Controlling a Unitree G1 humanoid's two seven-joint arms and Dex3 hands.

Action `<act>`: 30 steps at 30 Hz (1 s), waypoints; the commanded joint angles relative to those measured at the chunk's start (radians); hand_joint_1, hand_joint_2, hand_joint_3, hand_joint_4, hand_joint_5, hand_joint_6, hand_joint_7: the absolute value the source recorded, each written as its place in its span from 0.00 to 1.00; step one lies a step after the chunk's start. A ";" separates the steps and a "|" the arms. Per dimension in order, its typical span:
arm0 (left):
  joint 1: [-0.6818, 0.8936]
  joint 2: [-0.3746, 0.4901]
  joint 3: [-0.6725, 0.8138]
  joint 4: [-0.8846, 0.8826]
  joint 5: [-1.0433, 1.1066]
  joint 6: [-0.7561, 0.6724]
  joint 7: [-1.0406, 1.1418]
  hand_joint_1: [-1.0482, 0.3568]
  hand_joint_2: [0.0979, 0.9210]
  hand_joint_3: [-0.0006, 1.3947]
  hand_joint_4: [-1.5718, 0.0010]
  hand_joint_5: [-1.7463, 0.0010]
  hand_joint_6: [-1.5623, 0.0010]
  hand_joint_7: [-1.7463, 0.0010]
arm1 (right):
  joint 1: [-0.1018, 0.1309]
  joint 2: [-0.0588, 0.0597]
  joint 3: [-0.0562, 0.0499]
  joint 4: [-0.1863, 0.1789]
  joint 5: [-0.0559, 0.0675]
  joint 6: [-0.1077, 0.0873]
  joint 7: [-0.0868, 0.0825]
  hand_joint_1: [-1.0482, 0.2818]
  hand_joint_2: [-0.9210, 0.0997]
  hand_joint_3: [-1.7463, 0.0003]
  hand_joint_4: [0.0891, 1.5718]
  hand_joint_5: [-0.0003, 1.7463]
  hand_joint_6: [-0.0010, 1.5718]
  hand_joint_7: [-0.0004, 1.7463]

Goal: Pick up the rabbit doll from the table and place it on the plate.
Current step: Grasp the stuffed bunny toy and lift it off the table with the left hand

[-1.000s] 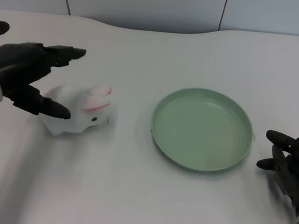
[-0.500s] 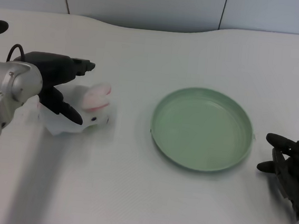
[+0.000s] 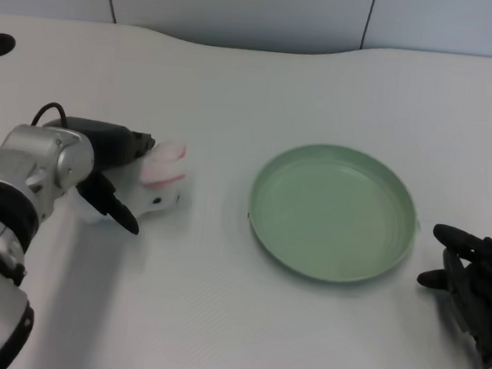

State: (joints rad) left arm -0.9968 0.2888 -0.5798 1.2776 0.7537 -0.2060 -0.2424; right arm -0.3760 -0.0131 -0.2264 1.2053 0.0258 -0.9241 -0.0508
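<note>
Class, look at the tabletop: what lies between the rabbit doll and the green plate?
Nothing: in the head view, only bare white table separates the rabbit doll from the plate.

Left hand [image 3: 112, 172] covers the rabbit's [image 3: 160, 187] body at left of frame; only head and pink ears visible. Contact between fingers and rabbit cannot be resolved. Left forearm cut off by left and bottom edges.

soft plush rabbit [image 3: 157, 189]; smooth matt green plastic plate [image 3: 333, 213]; finely textured matt white worktop [image 3: 238, 88]; brushed silver metal forearm [image 3: 34, 164].
</note>
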 commanded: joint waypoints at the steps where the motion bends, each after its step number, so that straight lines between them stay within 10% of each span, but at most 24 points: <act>1: 0.005 -0.007 -0.021 0.026 0.016 0.012 0.030 0.00 0.95 0.00 1.00 1.00 1.00 1.00 | 0.020 -0.009 -0.010 -0.014 0.016 -0.019 0.003 0.46 0.00 0.82 0.54 0.59 0.59 0.19; 12: 0.035 -0.023 -0.150 0.067 0.141 0.049 0.334 0.12 0.79 0.00 1.00 1.00 1.00 1.00 | 0.034 0.006 -0.031 -0.021 0.056 -0.037 0.050 0.48 0.00 0.83 0.55 0.59 0.59 0.19; 21: 0.031 0.013 -0.174 0.084 0.161 0.044 0.411 0.35 0.73 0.00 0.85 0.92 0.84 0.95 | 0.039 0.006 -0.042 -0.021 0.061 -0.052 0.072 0.48 0.00 0.82 0.55 0.60 0.59 0.20; 24: 0.034 0.018 -0.157 0.084 0.142 0.027 0.418 0.35 0.73 0.00 0.96 0.60 0.78 0.94 | 0.038 0.004 -0.047 -0.017 0.064 -0.058 0.083 0.48 0.00 0.82 0.56 0.61 0.59 0.20; 30: 0.040 0.009 -0.098 0.084 0.077 0.008 0.391 0.42 0.76 0.00 0.85 0.19 0.85 0.30 | 0.043 -0.004 -0.036 -0.014 0.032 -0.066 0.043 0.48 0.00 0.82 0.54 0.59 0.58 0.20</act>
State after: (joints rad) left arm -0.9770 0.2898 -0.6890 1.3550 0.8445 -0.1938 0.1594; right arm -0.3477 0.0000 -0.2604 1.1880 0.0570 -0.9773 0.0022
